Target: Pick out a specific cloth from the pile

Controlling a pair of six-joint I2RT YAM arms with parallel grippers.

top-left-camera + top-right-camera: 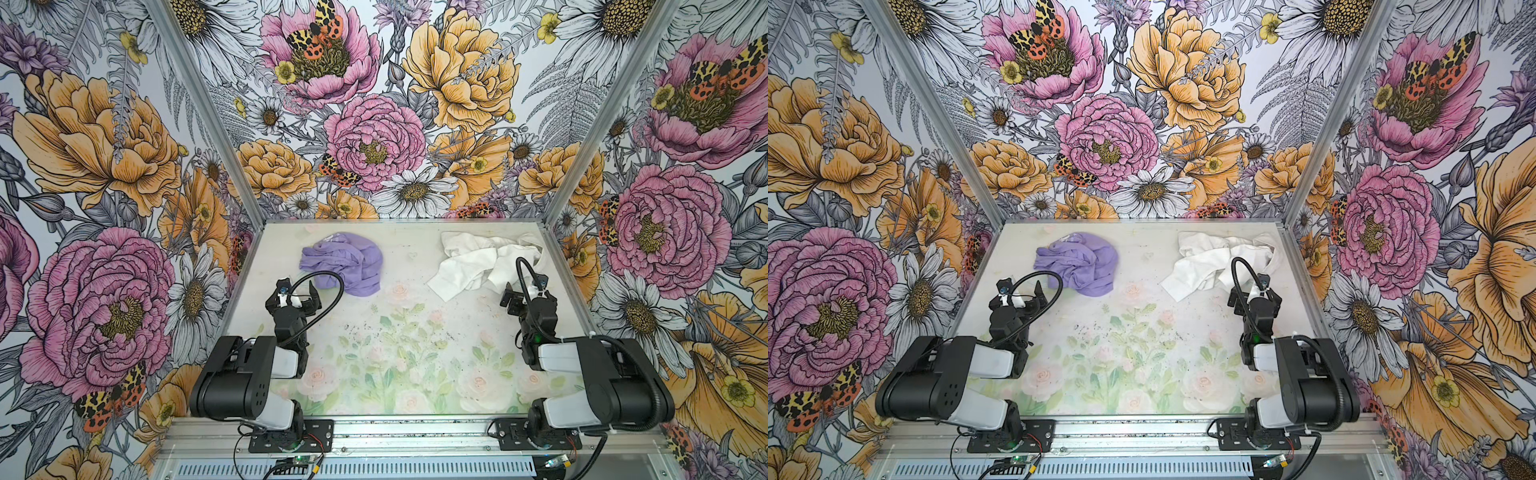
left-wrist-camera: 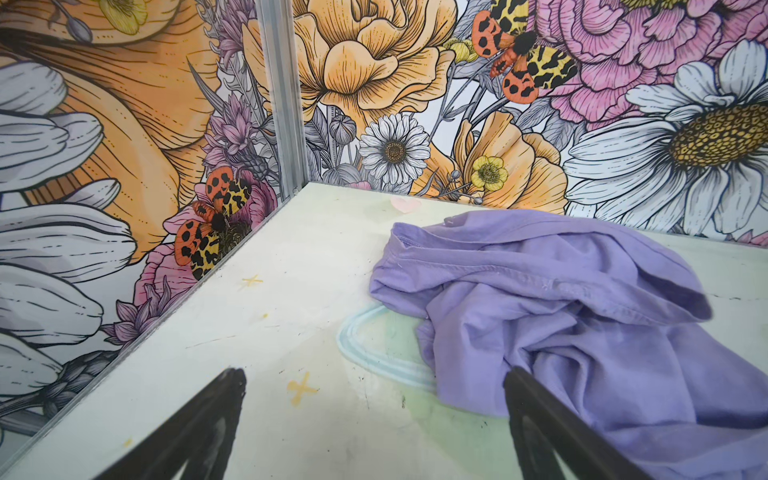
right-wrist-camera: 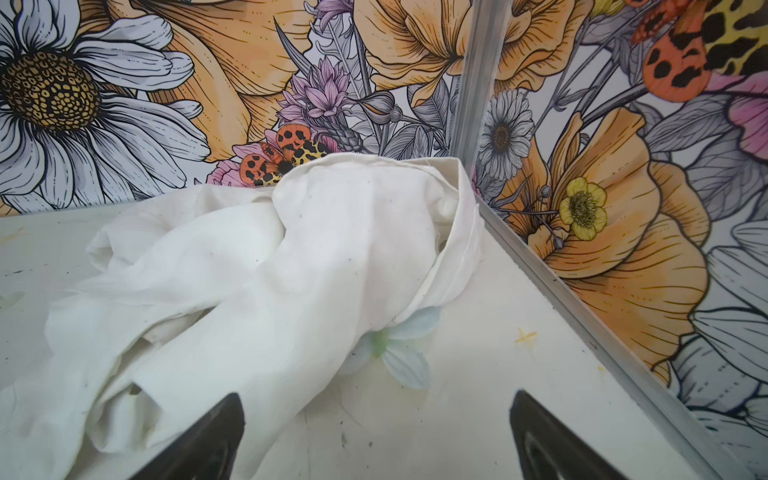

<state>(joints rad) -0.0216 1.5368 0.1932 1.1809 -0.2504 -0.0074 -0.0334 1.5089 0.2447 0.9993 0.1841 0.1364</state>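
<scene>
cloth (image 1: 1077, 264): we see it crumpled on the surface (image 1: 1142, 357), far left
pile (image 1: 1214, 259): we see it far right, well apart

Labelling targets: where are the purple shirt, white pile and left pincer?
purple shirt (image 1: 347, 264): in a top view, crumpled middle.
white pile (image 1: 469, 258): in a top view, central fold.
left pincer (image 2: 374, 376): left wrist view, between fingertips.

Bold floral wallpaper walls (image 1: 374, 124), aluminium corner posts (image 1: 203, 104), pale tabletop (image 1: 415, 316) printed with faded roses, even light

The light is bright and even, and shadows on the table (image 1: 415, 332) are faint. Wrist views curve at their edges, slightly soft.
</scene>
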